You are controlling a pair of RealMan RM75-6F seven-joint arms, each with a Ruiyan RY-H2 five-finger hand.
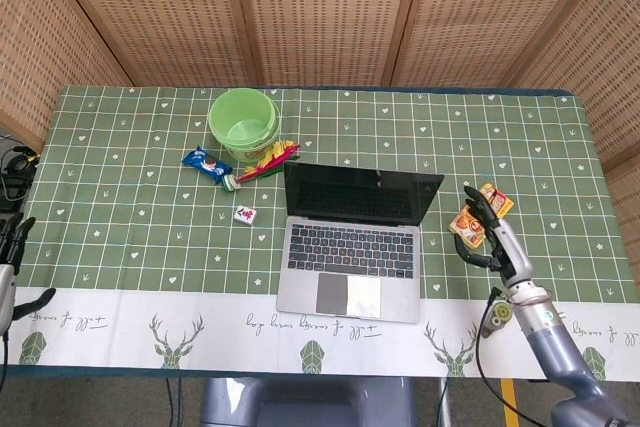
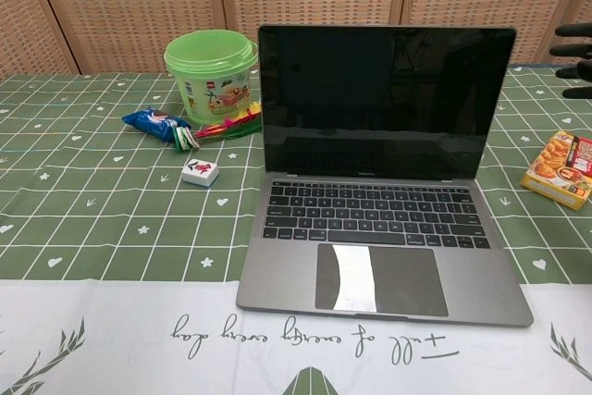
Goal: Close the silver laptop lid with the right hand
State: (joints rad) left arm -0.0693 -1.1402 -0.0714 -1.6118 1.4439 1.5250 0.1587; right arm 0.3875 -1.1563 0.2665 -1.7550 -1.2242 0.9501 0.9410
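The silver laptop [image 1: 352,242] [image 2: 381,191] stands open in the middle of the table, its dark screen upright and facing me. My right hand [image 1: 488,224] is raised in the air to the right of the lid, fingers spread, holding nothing and clear of the laptop. In the chest view only its fingertips [image 2: 575,50] show at the right edge, level with the top of the screen. My left hand [image 1: 8,252] lies at the far left edge of the table, mostly out of frame, with nothing in it.
An orange snack box [image 1: 478,215] [image 2: 561,168] lies under my right hand. A green bucket [image 1: 244,122], a blue wrapper [image 1: 206,163], coloured sticks [image 1: 265,162] and a small white tile [image 1: 245,214] lie left of the laptop. A small dark object [image 1: 495,315] sits near the front right edge.
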